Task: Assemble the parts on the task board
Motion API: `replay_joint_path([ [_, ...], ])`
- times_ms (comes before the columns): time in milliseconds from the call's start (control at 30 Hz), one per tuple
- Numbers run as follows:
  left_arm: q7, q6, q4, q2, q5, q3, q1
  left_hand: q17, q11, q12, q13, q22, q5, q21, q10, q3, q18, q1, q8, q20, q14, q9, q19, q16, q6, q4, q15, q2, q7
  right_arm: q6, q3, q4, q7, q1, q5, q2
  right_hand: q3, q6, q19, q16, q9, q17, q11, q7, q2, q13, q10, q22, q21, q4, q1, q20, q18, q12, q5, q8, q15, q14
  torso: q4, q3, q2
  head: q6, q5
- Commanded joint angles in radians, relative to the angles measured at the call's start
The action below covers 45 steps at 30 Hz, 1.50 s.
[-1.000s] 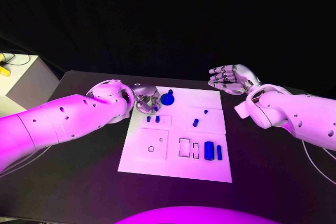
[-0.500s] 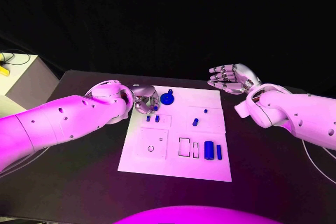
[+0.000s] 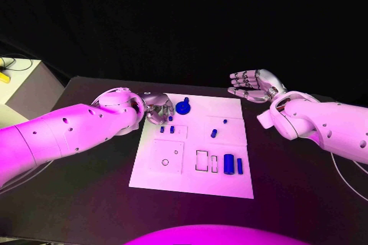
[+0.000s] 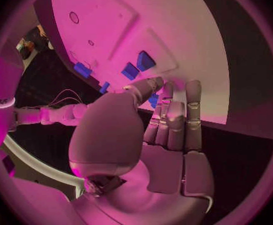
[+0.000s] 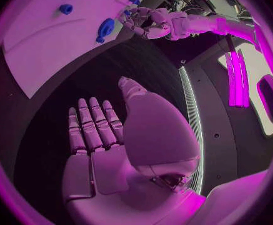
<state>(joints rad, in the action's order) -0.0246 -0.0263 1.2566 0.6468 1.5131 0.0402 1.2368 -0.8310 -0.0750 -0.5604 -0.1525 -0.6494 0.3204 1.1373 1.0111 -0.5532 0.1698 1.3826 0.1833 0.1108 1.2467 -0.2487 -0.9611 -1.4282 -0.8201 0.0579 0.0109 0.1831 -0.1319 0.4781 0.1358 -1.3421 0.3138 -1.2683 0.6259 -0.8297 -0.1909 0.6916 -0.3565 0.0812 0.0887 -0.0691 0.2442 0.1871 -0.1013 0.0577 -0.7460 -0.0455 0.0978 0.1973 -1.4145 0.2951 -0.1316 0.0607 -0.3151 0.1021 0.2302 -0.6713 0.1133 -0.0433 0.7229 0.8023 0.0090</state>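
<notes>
The left hand (image 3: 159, 108) sits over the far left corner of the board (image 3: 173, 176), fingers curled; it holds nothing, with a small blue part (image 4: 153, 99) near its fingertips, though the wrist view hides most of it. A round blue part (image 3: 183, 106) lies just beside that hand. The right hand (image 3: 251, 85) hovers off the board's far right corner, fingers apart, holding nothing. Other parts (image 3: 227, 162) lie near the board's near right.

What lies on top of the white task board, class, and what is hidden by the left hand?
On the task board lie small blue parts: a round one, several cylinders. The left hand covers the board's far left corner; what is beneath cannot be seen.
</notes>
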Motion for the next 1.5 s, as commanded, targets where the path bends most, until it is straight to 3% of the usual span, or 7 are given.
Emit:
replay_joint_path([
  [33, -0.006, 0.003, -0.002, 0.002, -0.002, -0.001, 0.0, 0.001, 0.002, -0.002, -0.002, 0.001, -0.004, -0.005, -0.006, 0.006, 0.016, -0.008, -0.005, -0.003, -0.007, 0.001, 0.006, 0.001, 0.008, -0.001, -0.002, -0.002, -0.002, -0.002, 0.0, -0.001, 0.008, 0.0, 0.003, -0.001, -0.006, -0.005, -0.003, -0.004, -0.001, -0.001, 0.001, 0.092, -0.004, -0.001, 0.001, 0.0, -0.001, -0.005, 0.007, -0.002, 0.006, -0.005, 0.005, -0.005, 0.0, -0.014, 0.0002, 0.0001, 0.0, 0.0, 0.0],
  [167, 0.0, -0.002, -0.012, 0.009, -0.016, -0.002, 0.0, 0.041, -0.001, 0.0, -0.003, 0.002, -0.003, -0.008, -0.018, 0.005, 0.015, -0.006, -0.009, -0.003, -0.028, 0.004, 0.008, 0.012, 0.013, 0.001, -0.001, -0.001, -0.004, -0.009, 0.0, 0.0, -0.018, 0.0, 0.024, -0.003, -0.043, 0.054, -0.074, 0.036, 0.005, -0.018, -0.002, 0.097, -0.011, 0.002, -0.027, -0.011, 0.022, -0.06, -0.026, -0.002, -0.005, -0.001, 0.018, 0.005, -0.012, -0.142, -0.0014, 0.0008, -0.001, -0.001, 0.003],
  [300, 0.015, -0.012, -0.041, 0.021, -0.136, -0.009, 0.001, 0.35, -0.046, 0.05, 0.018, 0.012, -0.001, -0.029, -0.128, -0.013, 0.014, 0.0, -0.01, 0.022, -0.225, 0.011, 0.034, 0.155, 0.002, 0.005, 0.033, 0.0, -0.025, -0.045, 0.0, 0.004, -0.053, 0.0, 0.075, -0.009, -0.087, 0.126, -0.281, 0.072, 0.011, -0.026, -0.012, 0.09, -0.017, 0.007, -0.115, -0.04, 0.096, -0.11, -0.041, -0.004, -0.024, 0.008, 0.035, 0.015, -0.029, -0.188, 0.0001, 0.0017, -0.003, -0.007, -0.002],
  [500, 0.095, -0.075, -0.075, 0.062, -0.43, -0.032, 0.007, 0.453, -0.066, 0.071, 0.052, 0.057, -0.002, -0.105, -0.172, -0.004, 0.017, -0.038, -0.003, 0.045, -0.288, 0.02, 0.098, 0.352, -0.02, -0.027, 0.055, 0.004, -0.065, -0.172, 0.0, -0.004, -0.133, 0.0, 0.293, -0.028, -0.258, 0.257, -0.422, 0.155, 0.02, -0.073, -0.068, 0.051, -0.068, 0.005, -0.295, -0.043, 0.139, -0.172, -0.02, -0.029, -0.055, 0.05, 0.045, 0.046, -0.091, -0.364, -0.002, 0.002, -0.002, -0.018, -0.047],
  [933, 0.325, -0.05, 0.044, 0.189, -0.963, -0.044, 0.015, 0.511, -0.062, 0.053, 0.079, 0.177, 0.0, -0.28, -0.103, 0.064, 0.015, -0.024, 0.031, 0.052, -0.311, 0.026, 0.085, 0.511, -0.049, -0.092, 0.057, -0.013, -0.065, -0.205, 0.0, -0.09, -0.294, -0.003, 0.833, -0.088, -0.319, 0.315, -0.635, 0.252, 0.029, -0.159, -0.117, 0.012, -0.118, 0.005, -0.434, -0.071, 0.222, -0.186, 0.027, -0.11, -0.053, 0.033, 0.091, 0.061, -0.172, -0.591, -0.003, 0.0, 0.002, -0.035, -0.124],
  [1100, 0.351, -0.036, 0.115, 0.224, -1.042, -0.044, 0.012, 0.512, -0.061, 0.058, 0.083, 0.179, 0.0, -0.282, -0.094, 0.063, 0.015, -0.017, 0.034, 0.05, -0.306, 0.027, 0.079, 0.516, -0.056, -0.093, 0.057, -0.019, -0.067, -0.212, 0.001, -0.124, -0.344, -0.003, 0.96, -0.08, -0.257, 0.347, -0.753, 0.379, 0.031, -0.265, -0.148, -0.012, -0.104, 0.006, -0.504, -0.153, 0.363, -0.199, 0.022, -0.18, -0.048, 0.007, 0.093, 0.061, -0.214, -0.753, -0.0011, 0.0008, -0.002, -0.036, -0.131],
  [1500, 0.363, -0.039, 0.2, 0.258, -1.087, -0.041, 0.004, 0.512, -0.063, 0.063, 0.085, 0.181, 0.0, -0.284, -0.093, 0.064, 0.015, -0.016, 0.036, 0.049, -0.305, 0.027, 0.077, 0.519, -0.061, -0.096, 0.057, -0.021, -0.069, -0.208, 0.005, -0.146, -0.437, 0.0, 1.062, -0.012, -0.259, 0.352, -0.812, 0.758, 0.026, -0.529, -0.154, -0.025, -0.124, 0.006, -0.478, -0.282, 0.537, -0.16, 0.053, -0.205, -0.05, 0.002, 0.097, 0.028, -0.225, -0.799, 0.0048, -0.003, -0.004, -0.037, -0.125],
])
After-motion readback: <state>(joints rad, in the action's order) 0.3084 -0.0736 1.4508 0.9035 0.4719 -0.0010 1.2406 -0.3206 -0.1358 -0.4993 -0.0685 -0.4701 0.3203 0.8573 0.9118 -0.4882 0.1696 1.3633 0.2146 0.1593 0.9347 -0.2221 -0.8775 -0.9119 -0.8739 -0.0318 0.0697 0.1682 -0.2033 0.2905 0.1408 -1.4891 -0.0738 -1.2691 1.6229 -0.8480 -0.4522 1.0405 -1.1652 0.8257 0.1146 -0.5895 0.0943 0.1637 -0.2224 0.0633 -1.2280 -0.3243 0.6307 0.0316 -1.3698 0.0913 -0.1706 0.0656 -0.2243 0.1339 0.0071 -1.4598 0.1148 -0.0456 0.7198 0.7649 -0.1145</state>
